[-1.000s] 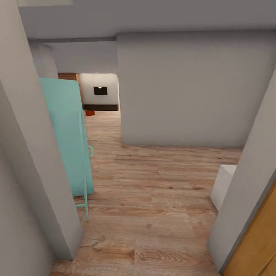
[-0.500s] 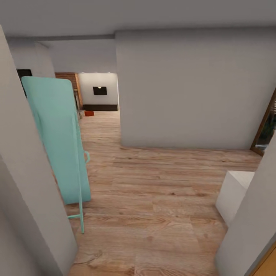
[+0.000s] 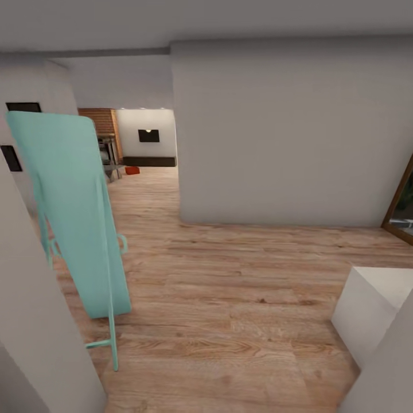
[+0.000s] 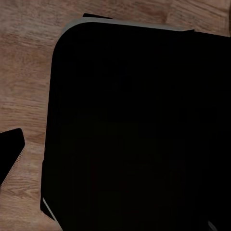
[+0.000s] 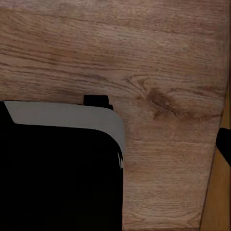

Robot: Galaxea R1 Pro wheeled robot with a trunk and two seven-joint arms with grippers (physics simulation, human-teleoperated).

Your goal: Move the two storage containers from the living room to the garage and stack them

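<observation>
No readable text, labels, brands, numbers or signs anywhere in these views.

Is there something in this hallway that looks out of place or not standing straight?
Yes. The tall turquoise panel on thin legs leans tilted beside the left wall, partly standing in the passage over the wood-plank floor. Nothing looks spilled or broken.
</observation>
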